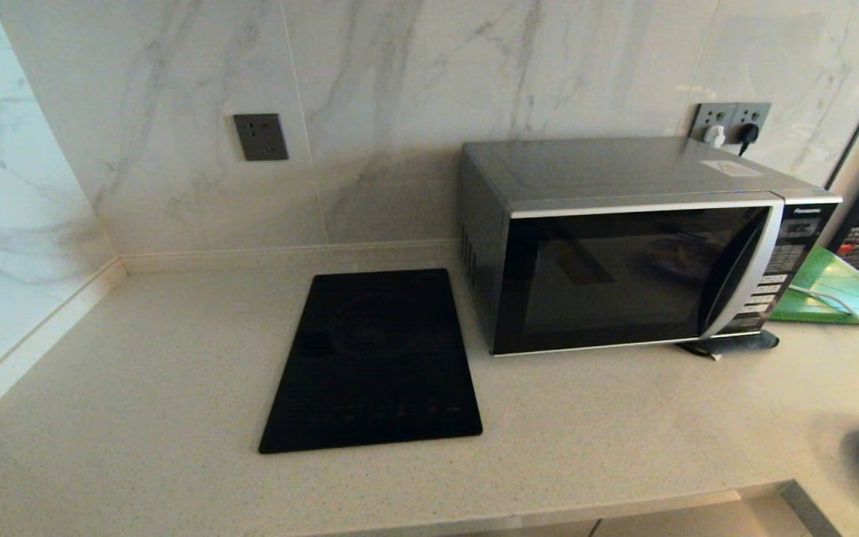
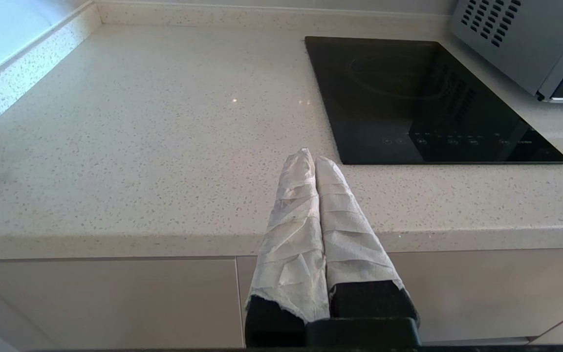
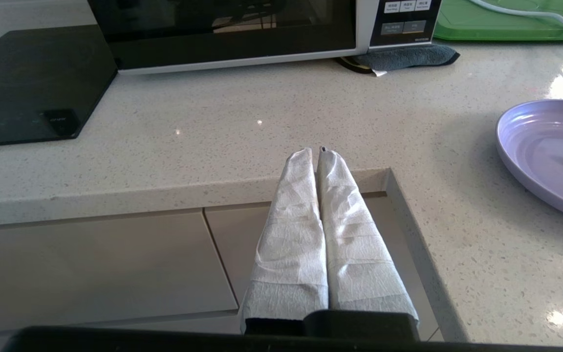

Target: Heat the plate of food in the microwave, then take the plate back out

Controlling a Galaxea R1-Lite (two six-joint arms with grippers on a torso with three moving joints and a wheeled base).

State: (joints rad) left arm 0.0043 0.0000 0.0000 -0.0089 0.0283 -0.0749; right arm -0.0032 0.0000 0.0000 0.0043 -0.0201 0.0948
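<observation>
All of the task looks done, judging by how things lie. Going big to small: the counter (image 1: 139,358) runs wide and pale, with the microwave (image 1: 634,253) parked at the back right, door closed, dark glass, button panel on its right side. Whether anything is inside can't really be made out through that glass, though it looks empty-ish. Just to its left a flat black panel (image 1: 373,362) is set on the counter. A green board (image 1: 836,291) is tucked beside the microwave on the right, with a pale cable laid over it, and a dark cloth (image 3: 401,55) is wedged under the microwave's front right corner.

The plate (image 3: 545,151) is seen on the counter well to the right, near the front edge, apart from the microwave, with a few fries on it.

Both arms are held back off the front edge. The left gripper (image 2: 311,159) is pinched together with nothing between its wrapped fingers, out in front of the black panel. The right gripper (image 3: 316,151) is likewise pressed closed and empty, the plate off to its right.

So nothing looks left to do: door shut, plate back out.
</observation>
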